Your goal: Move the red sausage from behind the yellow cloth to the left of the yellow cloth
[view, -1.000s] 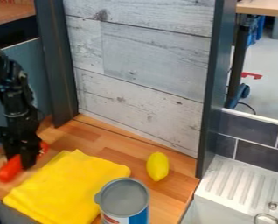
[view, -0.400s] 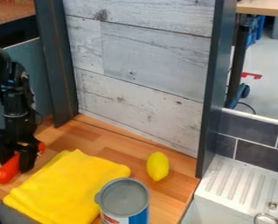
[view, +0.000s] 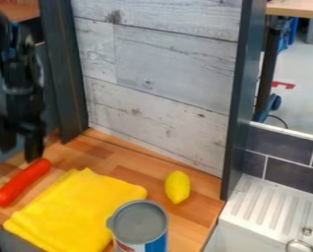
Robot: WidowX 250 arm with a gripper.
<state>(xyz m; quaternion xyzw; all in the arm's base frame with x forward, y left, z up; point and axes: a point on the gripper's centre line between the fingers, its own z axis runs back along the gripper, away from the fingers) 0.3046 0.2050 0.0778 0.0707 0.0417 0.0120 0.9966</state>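
Right now I have the black two-finger gripper [view: 19, 152] spread and empty above the upper end of the smooth red sausage-shaped piece [view: 21, 182], which lies slantwise on the wooden counter [view: 107, 150], just beside the folded yellow cloth [view: 80, 209]. My main worry is height: from this slanted camera I can't tell how far the fingertips are above that end, so if I dropped straight down I might press on it or knock it askew. Being rounded and probably slick, it could roll if only one finger touched it, perhaps into the cloth or towards the counter's near edge. A low sweep across could snag the cloth's loose folds and drag them against the grey-lidded can with a blue and white side [view: 139, 224]. The yellow lemon [view: 177, 187] sits well apart, so I'd worry about it only on a wide swing.
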